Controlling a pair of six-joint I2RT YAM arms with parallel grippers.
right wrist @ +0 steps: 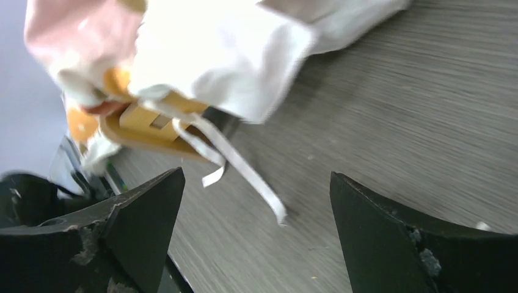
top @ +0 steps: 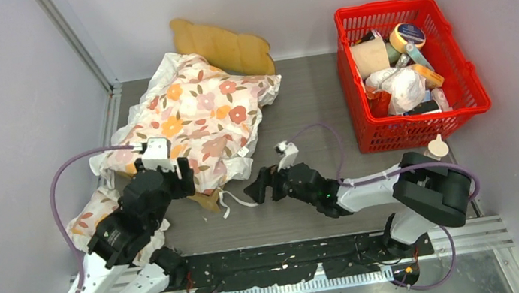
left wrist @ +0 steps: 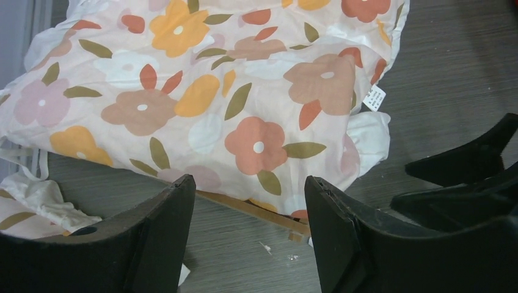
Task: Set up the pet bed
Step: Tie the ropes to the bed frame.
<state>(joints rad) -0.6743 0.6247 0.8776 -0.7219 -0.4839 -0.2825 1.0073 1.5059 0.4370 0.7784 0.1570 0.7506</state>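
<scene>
The pet bed is mostly buried under a white floral cushion (top: 196, 117). Its scalloped light-wood headboard (top: 224, 45) sticks out at the back, and a wooden corner (top: 206, 199) shows at the cushion's near edge. My left gripper (top: 170, 177) hovers over that near edge, open, with nothing between its fingers; its wrist view shows the cushion (left wrist: 214, 91) and a wood rail (left wrist: 256, 210) just ahead. My right gripper (top: 265, 186) stands open right of the corner, low over the table. Its wrist view shows the wooden corner (right wrist: 146, 125) and loose white ties (right wrist: 244, 165), untouched.
A red plastic basket (top: 405, 70) full of odds and ends stands at the back right. More floral fabric (top: 94, 210) lies by the left wall, under my left arm. Grey walls close in on both sides. My right gripper's fingers (left wrist: 464, 165) show in the left wrist view.
</scene>
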